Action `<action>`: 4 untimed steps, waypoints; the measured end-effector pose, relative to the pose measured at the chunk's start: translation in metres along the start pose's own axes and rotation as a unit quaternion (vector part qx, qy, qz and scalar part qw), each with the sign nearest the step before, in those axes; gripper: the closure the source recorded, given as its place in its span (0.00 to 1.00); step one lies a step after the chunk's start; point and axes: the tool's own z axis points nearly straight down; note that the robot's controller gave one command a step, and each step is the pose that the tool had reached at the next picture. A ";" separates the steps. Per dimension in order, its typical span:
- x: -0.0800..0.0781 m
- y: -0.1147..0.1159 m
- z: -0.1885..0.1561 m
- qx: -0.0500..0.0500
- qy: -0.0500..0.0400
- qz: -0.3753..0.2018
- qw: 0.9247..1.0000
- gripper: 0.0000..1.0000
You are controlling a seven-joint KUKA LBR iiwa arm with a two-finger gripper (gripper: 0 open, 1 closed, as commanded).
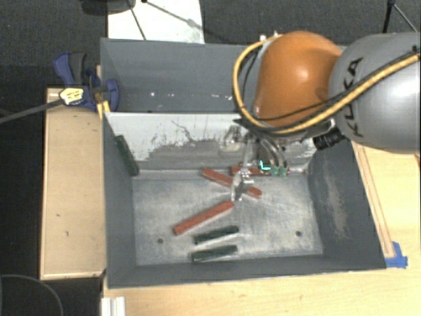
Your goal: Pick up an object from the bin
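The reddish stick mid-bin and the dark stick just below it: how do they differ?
The reddish stick is red-brown and longer; the dark stick is near-black and shorter. The reddish stick slants upward to the right; the dark stick lies nearly level. Both are slim bars.

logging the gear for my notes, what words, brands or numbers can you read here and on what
"KUKA": on the grey arm casing, letters running sideways.
Nothing readable on the red-brown sticks or dark sticks in the bin.
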 end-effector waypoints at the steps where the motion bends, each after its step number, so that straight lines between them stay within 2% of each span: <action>1: -0.002 -0.001 -0.004 0.000 -0.004 0.001 1.000 0.00; 2: 0.042 -0.014 0.046 -0.001 -0.006 0.032 0.999 0.00; 3: 0.016 0.007 0.159 -0.002 -0.007 0.062 0.998 1.00; 4: 0.016 0.007 0.159 -0.002 -0.007 0.063 0.998 1.00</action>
